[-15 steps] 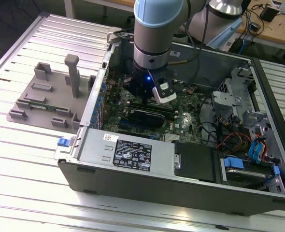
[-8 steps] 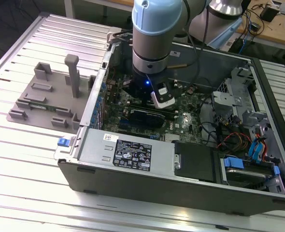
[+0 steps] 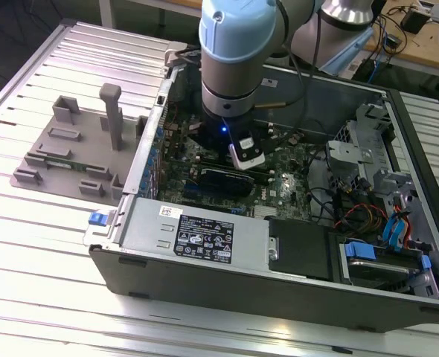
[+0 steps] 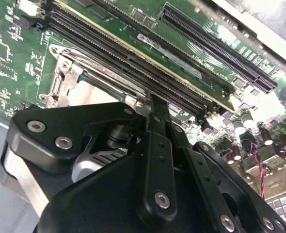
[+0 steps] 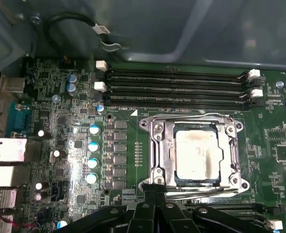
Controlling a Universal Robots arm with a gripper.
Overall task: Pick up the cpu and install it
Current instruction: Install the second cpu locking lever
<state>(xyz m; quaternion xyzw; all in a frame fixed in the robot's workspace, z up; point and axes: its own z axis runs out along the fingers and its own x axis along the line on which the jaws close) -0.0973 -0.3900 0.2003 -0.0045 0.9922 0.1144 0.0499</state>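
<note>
The black two-fingered gripper (image 4: 155,104) hangs low over the green motherboard (image 5: 274,136) inside the open computer case. In the second wrist view its slim black fingers (image 4: 158,121) lie pressed close together with no gap showing between them, their tips coming down at the edge of the silver metal socket frame (image 4: 68,73). Nothing is seen held between them. In the first wrist view the finger tips (image 5: 155,187) stand at the near rim of that same frame, just beside the chip but not on it.

The cpu (image 5: 198,154), a flat square chip with a silvery-white, somewhat smeared top plate, lies seated flat inside the socket frame (image 5: 155,145) on the motherboard. Beside the socket run long black memory slots (image 5: 174,87) with white end clips, and on its other side a row of small blue-topped capacitors (image 5: 93,145).

In the exterior view the pale blue and grey arm (image 3: 238,52) reaches down into the dark grey case (image 3: 227,279), which lies on a ribbed metal table (image 3: 48,282). A grey plastic fixture tray (image 3: 78,152) sits at the exterior view's left of the case.
</note>
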